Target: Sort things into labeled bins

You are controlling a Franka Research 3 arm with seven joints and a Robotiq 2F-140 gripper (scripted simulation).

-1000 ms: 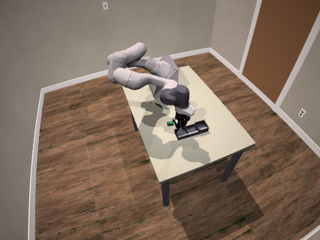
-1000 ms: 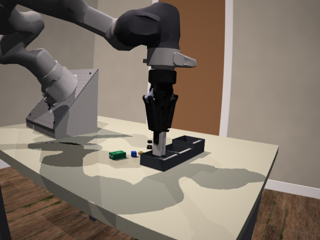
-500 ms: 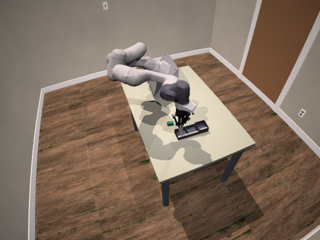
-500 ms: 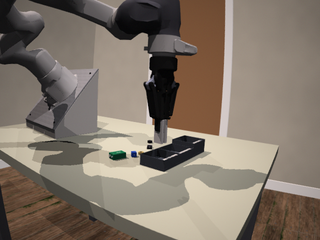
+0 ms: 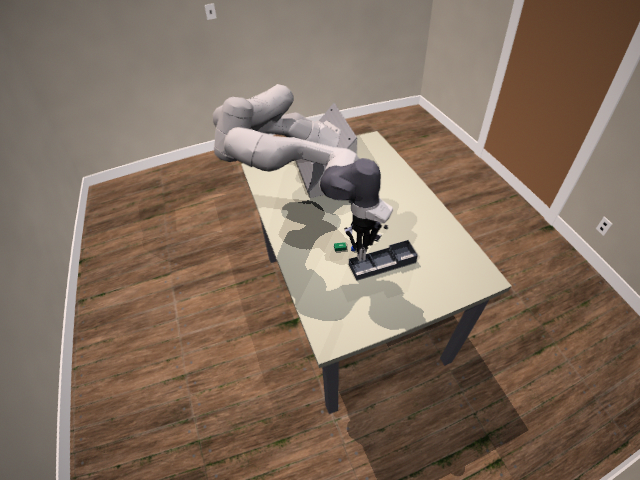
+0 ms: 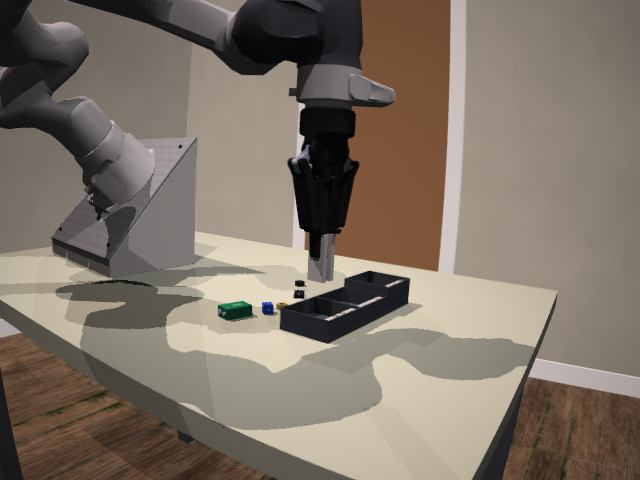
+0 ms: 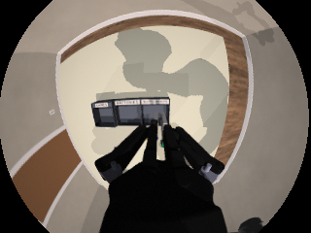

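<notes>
The pincer's point(image 5: 361, 256) point(image 6: 321, 280) point(image 7: 162, 117) fingers were slightly apart, holding nothing. The wrist view showed labels on the bins point(image 5: 386, 269) point(image 6: 361, 315) point(image 7: 116, 114) that the exterior view did not; the exterior view showed a yellow ring point(image 6: 278, 305) indistinct from above. Lower than the fingertips, on the table point(image 5: 444, 268) point(image 6: 465, 310) point(image 7: 194, 44), lay one ring, one blue cube point(image 6: 267, 308), one green block point(image 5: 340, 246) point(image 6: 235, 310) point(image 7: 162, 144) and two black pieces point(image 6: 299, 293). Bins numbered three.

The gripper point(image 5: 361, 255) point(image 6: 321, 279) point(image 7: 159, 116) rises: a second ago its fingertips are down at the near bin point(image 5: 366, 274) point(image 6: 305, 323) point(image 7: 150, 111), half a second ago they are above it, and now they are slightly higher. The arm's wrist point(image 5: 366, 180) point(image 6: 325, 31) lifts with it.
</notes>
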